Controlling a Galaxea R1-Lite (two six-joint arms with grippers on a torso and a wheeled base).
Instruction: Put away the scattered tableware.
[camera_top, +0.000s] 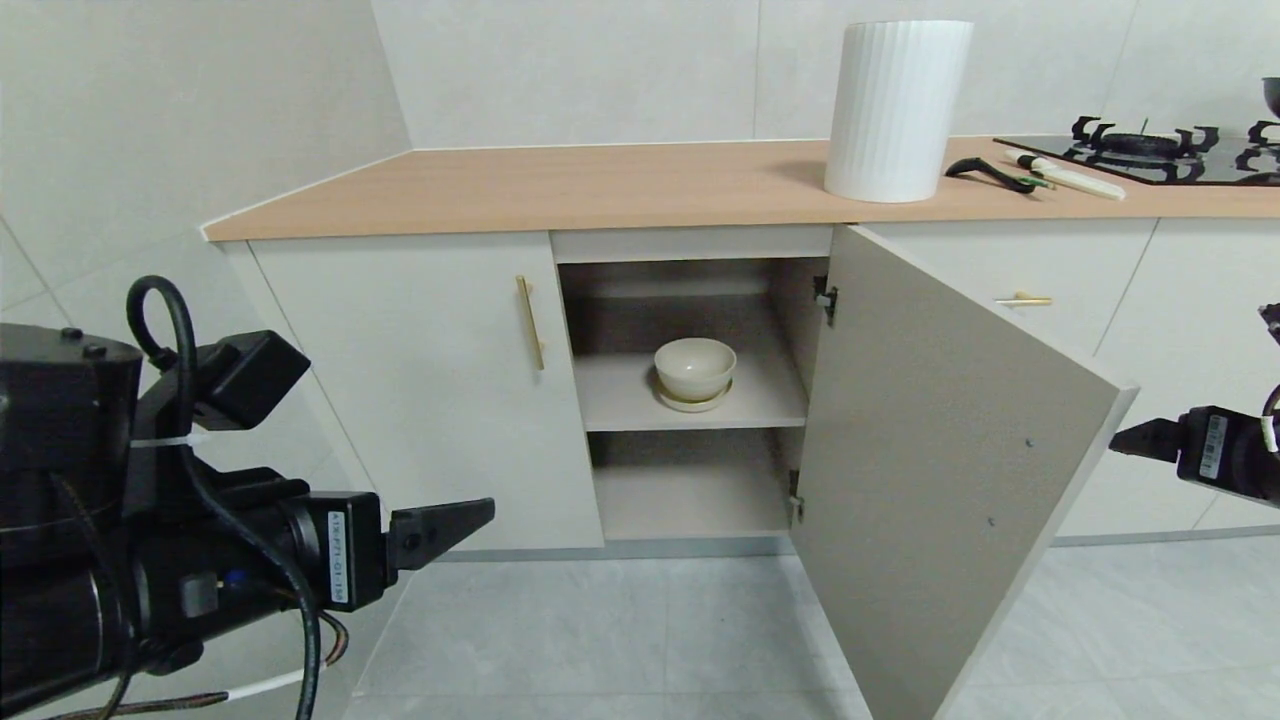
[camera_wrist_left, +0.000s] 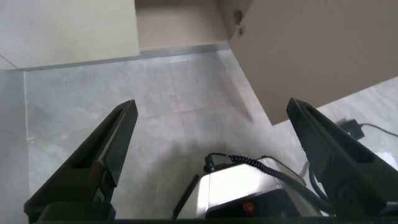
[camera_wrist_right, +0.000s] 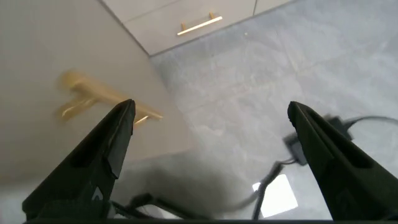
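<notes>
Open cupboard (camera_top: 690, 300), 12 o'clock: bowl (camera_top: 695, 366) sat on plate (camera_top: 693, 405), middle of upper shelf (camera_top: 620, 400). The left end effector (camera_wrist_left: 211, 109), 8 o'clock, and right end effector (camera_wrist_right: 211, 107), 3 o'clock, were spread wide, holding nothing.

I've got soft, even light here; the cabinet (camera_top: 680, 310) interior sits in shade under the bench (camera_top: 600, 185), and the gold handle (camera_wrist_right: 106, 95) close by is blurred.

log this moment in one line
bowl on plate, upper shelf | door open | left hand open, empty | right hand open, empty, near door handle
</notes>
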